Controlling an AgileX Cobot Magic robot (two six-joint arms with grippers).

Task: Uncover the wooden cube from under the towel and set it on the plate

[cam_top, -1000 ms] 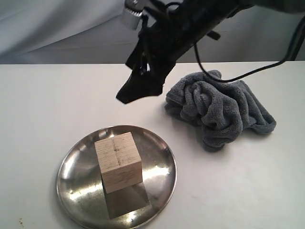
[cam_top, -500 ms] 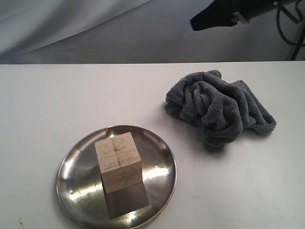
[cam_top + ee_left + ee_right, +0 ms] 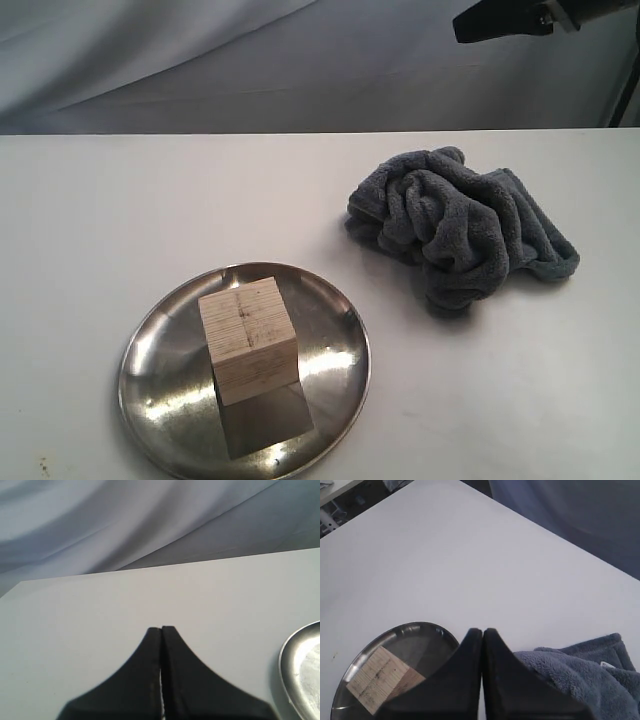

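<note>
The wooden cube [image 3: 248,340] stood on the plate [image 3: 338,352], near its middle. The towel [image 3: 460,235] lay well apart, at two o'clock from it. The left gripper [image 3: 161,630] and the right gripper [image 3: 462,27] were both closed and empty. The cube lay at seven o'clock from the right one, so probably no further move was needed.

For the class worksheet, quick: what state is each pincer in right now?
Left pincer: closed, holding nothing.
Right pincer: closed, holding nothing.
</note>
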